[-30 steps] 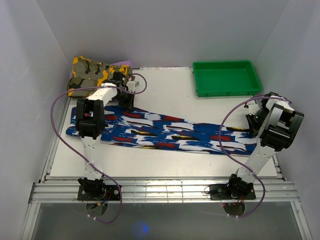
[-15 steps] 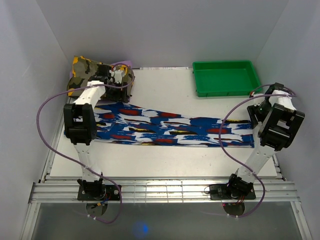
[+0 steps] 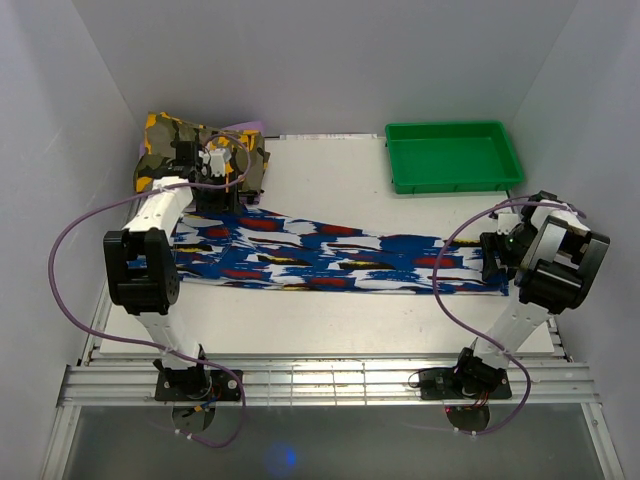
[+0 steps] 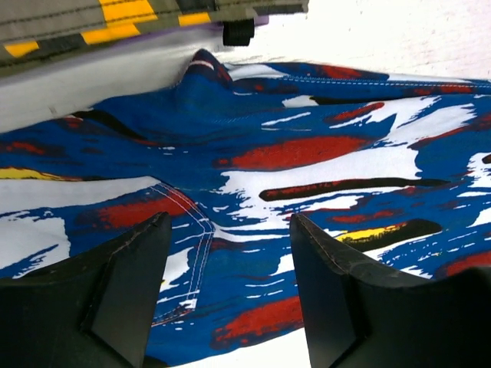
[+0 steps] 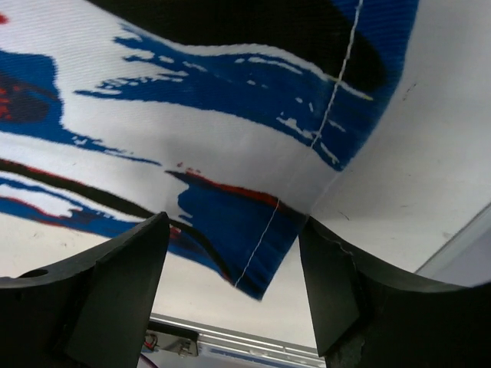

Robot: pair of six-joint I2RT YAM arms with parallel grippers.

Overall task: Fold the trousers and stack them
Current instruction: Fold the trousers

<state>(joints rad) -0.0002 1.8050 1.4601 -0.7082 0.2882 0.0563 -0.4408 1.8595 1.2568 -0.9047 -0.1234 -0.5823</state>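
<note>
The royal-blue, brush-streaked cloth trousers (image 3: 330,255) lie in a long band across the white tabletop (image 3: 330,320), which is enclosed by pale grey walls (image 3: 300,60). The left gripper (image 4: 228,230) and right gripper (image 5: 234,226) are both spread above the cloth, holding nothing.

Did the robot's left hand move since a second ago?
Yes. The left gripper slid left, further from the green tray. It now hangs open over the trousers, beside the camouflage garment.

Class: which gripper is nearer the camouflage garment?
Left. The left gripper is just beside the camouflage garment, above one end of the trousers; the right gripper is across the table at their other end.
</note>
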